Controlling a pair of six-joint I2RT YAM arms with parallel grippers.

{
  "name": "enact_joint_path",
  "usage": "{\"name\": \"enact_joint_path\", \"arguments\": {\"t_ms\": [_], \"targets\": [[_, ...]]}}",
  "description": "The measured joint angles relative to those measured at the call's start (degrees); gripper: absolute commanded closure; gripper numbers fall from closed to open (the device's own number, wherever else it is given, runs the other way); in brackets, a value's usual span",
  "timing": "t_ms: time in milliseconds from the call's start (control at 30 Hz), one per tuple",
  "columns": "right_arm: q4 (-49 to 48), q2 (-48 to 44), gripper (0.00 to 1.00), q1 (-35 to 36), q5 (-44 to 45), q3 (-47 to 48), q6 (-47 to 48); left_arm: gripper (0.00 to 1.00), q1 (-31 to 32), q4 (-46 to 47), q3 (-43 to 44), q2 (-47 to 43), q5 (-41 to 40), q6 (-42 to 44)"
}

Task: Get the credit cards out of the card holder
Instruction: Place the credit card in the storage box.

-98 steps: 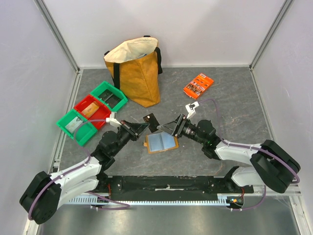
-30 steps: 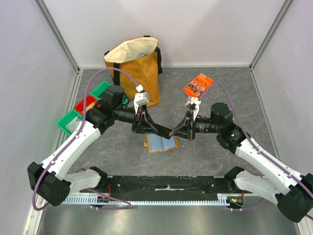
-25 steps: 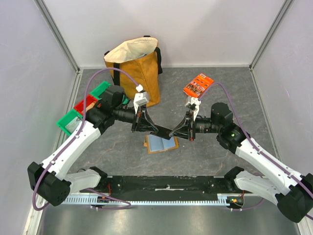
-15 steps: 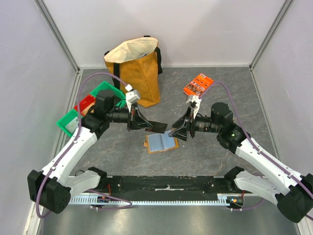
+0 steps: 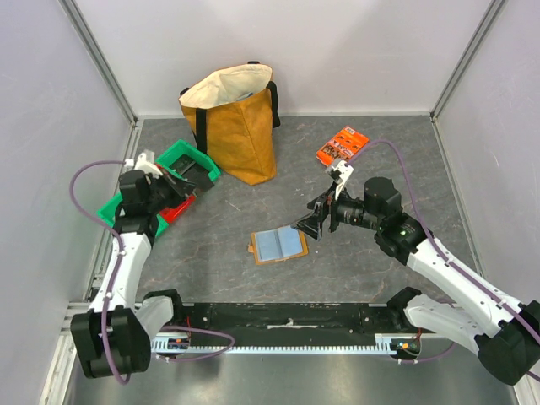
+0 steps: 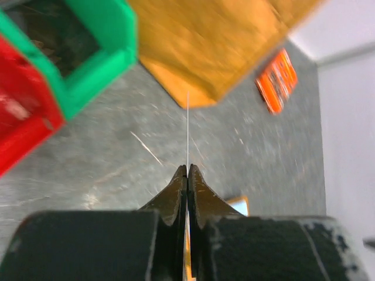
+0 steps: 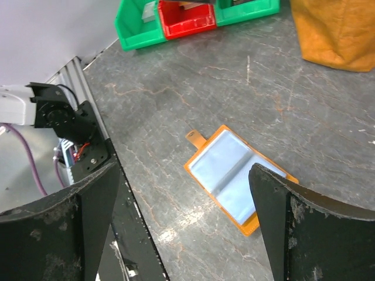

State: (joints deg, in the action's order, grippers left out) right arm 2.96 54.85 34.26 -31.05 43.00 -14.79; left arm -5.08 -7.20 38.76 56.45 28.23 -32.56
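Left claw (image 6: 187, 174) tight on a thin edge-on card (image 6: 187, 126); right claw (image 7: 184, 170) wide over the flat tan-rimmed card holder (image 7: 237, 175).

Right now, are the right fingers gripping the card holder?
No, the right fingers stand wide apart, with the card holder lying open on the table.

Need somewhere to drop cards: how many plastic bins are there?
3, in a row at the left: a green plastic bin farthest back, a red plastic bin in the middle, a second green plastic bin nearest, partly under the left arm.
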Motion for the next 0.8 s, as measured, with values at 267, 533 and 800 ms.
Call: {"name": "enact_joint_path", "arguments": {"t_ms": [267, 533, 800], "targets": [[1.07, -0.07, 0.02, 0.0, 4.07, -1.18, 1.14, 0.98, -4.85, 1.66, 7.45, 15.58, -12.04, -6.51], [1.44, -0.07, 0.02, 0.0, 5.86, -1.42, 2.19, 0.97, -5.46, 2.64, 19.85, 31.76, -15.19, -9.68], [1.49, -0.07, 0.02, 0.0, 6.56, -1.73, 2.67, 0.95, -5.44, 2.82, 25.24, 42.14, -14.62, -11.34]]}}
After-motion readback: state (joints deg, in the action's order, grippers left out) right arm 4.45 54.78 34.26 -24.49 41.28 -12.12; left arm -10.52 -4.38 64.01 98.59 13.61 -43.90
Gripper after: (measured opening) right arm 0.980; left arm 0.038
